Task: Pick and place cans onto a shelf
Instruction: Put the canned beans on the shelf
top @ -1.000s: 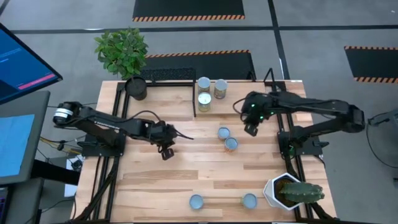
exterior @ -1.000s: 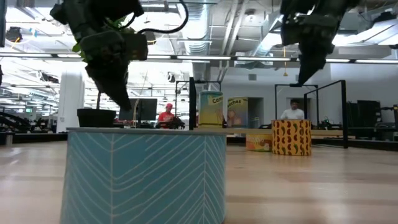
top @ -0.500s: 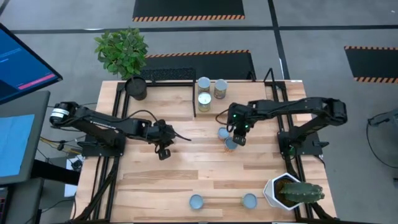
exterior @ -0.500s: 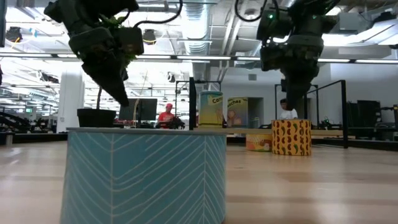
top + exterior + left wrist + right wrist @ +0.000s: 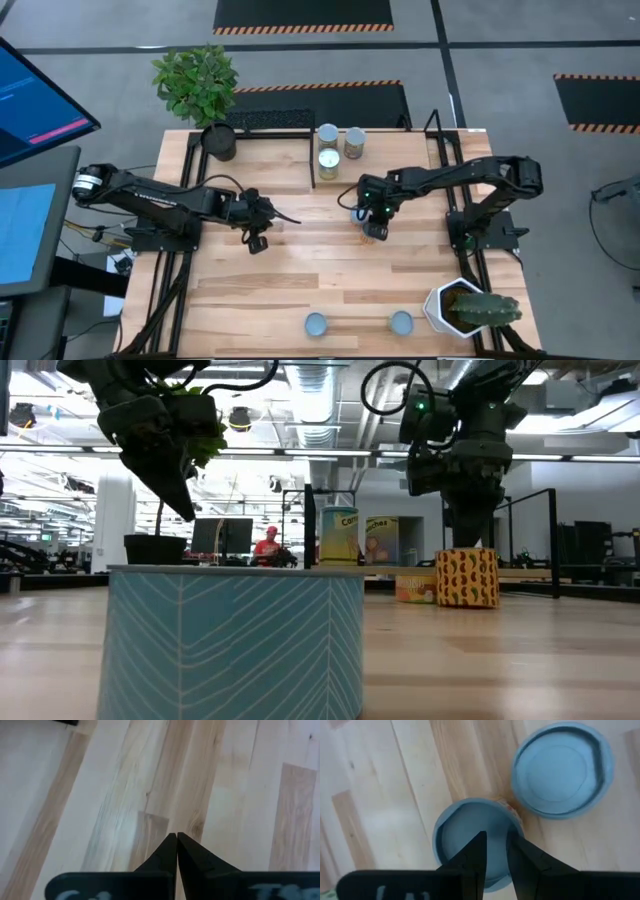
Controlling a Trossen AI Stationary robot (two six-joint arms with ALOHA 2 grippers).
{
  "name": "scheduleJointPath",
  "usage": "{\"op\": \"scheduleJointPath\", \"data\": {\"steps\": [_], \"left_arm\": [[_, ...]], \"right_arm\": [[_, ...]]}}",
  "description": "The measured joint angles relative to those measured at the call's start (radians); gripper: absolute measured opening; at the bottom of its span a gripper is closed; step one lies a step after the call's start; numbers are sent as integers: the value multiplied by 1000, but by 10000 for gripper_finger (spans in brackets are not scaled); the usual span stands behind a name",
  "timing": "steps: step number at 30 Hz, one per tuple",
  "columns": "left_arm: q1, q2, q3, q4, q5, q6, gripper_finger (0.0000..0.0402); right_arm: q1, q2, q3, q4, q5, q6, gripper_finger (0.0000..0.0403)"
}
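right end effector (image 5: 495, 851): fingers slightly parted above a pale-blue-topped can (image 5: 470, 837) mid-counter, gripping nothing | second can (image 5: 561, 770) just beside | left end effector (image 5: 176, 840): closed, empty, over bare counter (image 5: 100, 795)

The left end effector (image 5: 176, 851) hangs over bare wooden tabletop (image 5: 235, 790), its two dark fingers (image 5: 162, 855) pressed together.

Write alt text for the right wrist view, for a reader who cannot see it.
Seen from straight above, the right gripper hangs with its two dark fingers slightly apart over the pale-blue top of a can on the wooden table. A second blue-topped can stands close beside the first.
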Motion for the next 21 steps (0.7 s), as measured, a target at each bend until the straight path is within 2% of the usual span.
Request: {"op": "scheduleJointPath", "data": {"steps": [8, 14, 21], "left_arm": [[0, 0, 0, -2, 0, 7, 0], [0, 0, 0, -2, -8, 7, 0], [0, 1, 0, -2, -24, -4, 0]], "right_arm": [[0, -33, 33, -3, 5, 9, 102], [-3, -80, 37, -5, 86, -27, 102], [-2, -56, 19, -27, 84, -68, 102]]}}
